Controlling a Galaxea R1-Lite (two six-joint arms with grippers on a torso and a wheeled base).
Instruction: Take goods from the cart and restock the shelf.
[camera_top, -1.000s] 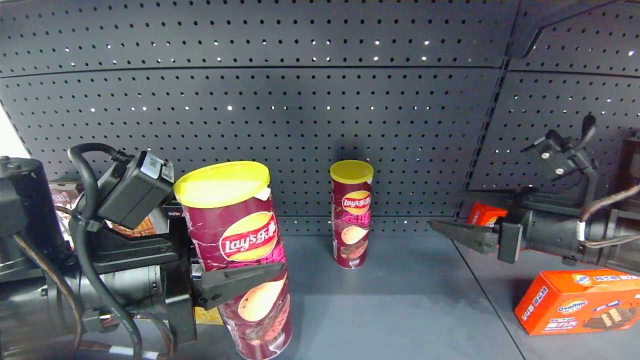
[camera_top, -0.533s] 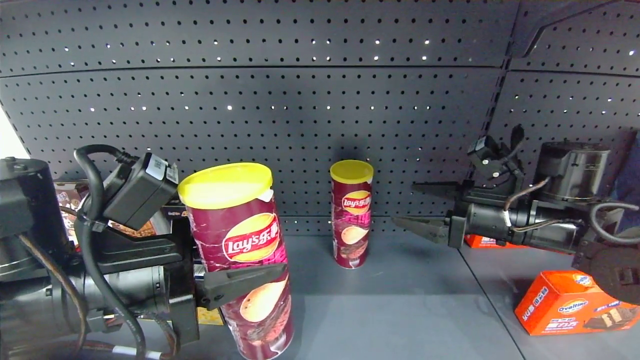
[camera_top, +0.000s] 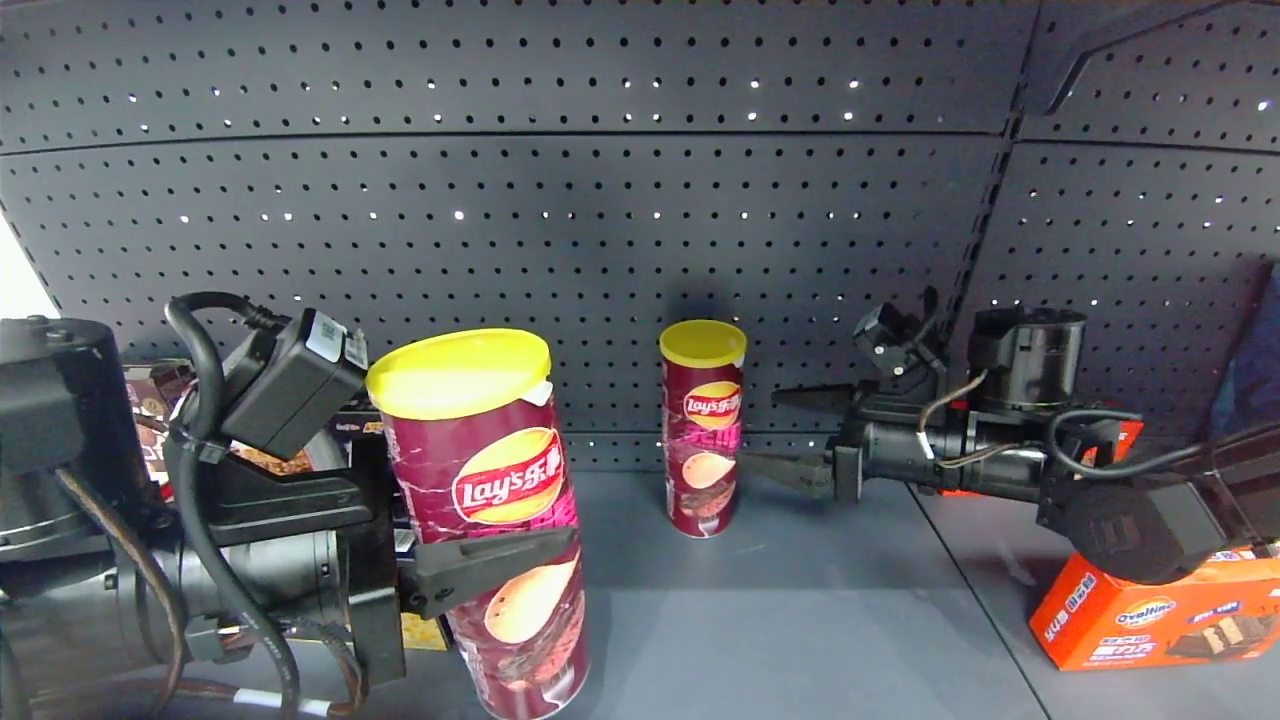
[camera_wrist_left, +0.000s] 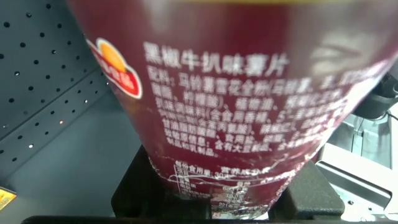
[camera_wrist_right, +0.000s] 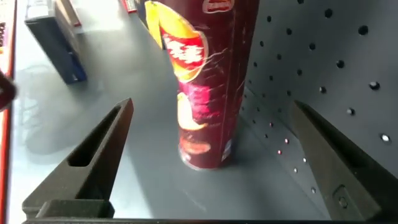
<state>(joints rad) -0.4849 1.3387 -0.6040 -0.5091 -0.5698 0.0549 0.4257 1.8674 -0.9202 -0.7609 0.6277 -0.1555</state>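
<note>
My left gripper (camera_top: 520, 540) is shut on a maroon chips can (camera_top: 470, 440) with a yellow lid, held upright just above the front left of the shelf floor (camera_top: 800, 620). The held can's printed side (camera_wrist_left: 230, 106) looms close in the left wrist view. A second, matching chips can (camera_top: 703, 430) stands farther back by the pegboard. My right gripper (camera_top: 765, 430) is open just right of that can, level with its middle. In the right wrist view the standing can (camera_wrist_right: 208, 87) sits between and beyond the spread fingers (camera_wrist_right: 93, 162), not touching them.
An orange box (camera_top: 1150, 620) lies at the front right of the shelf, another orange box (camera_top: 1125, 435) behind the right arm. Boxes (camera_top: 150, 420) stand behind my left arm. A dark blue box (camera_wrist_right: 59, 43) lies beyond the standing can. Pegboard wall (camera_top: 600, 220) closes the back.
My right arm has swung left along the shelf, bringing its open gripper close to the standing can. The left gripper with its can has drifted slightly right.
</note>
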